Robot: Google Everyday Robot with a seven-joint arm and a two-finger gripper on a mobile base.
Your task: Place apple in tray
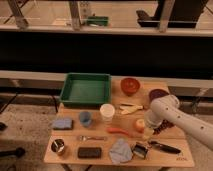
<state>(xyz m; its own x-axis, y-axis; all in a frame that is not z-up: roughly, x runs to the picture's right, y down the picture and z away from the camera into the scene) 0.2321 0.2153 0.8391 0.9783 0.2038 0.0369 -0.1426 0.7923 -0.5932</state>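
Observation:
The apple (140, 124), small, round and yellow-orange, lies on the wooden table right of centre, to the right of the banana and the carrot-like item. My gripper (149, 129) hangs from the white arm (163, 109) just to the apple's right and touches or nearly touches it. The arm partly hides the gripper. The green tray (64, 94) stands empty at the table's far left, well away from the apple.
A red-brown bowl (130, 85) and a dark purple bowl (157, 93) stand at the back right. A white cup (107, 112), a blue cup (85, 118), a banana (131, 108) and an orange carrot-like item (120, 131) lie mid-table. A sponge (62, 123), a metal cup (58, 146), a cloth (120, 150) and tools lie along the front.

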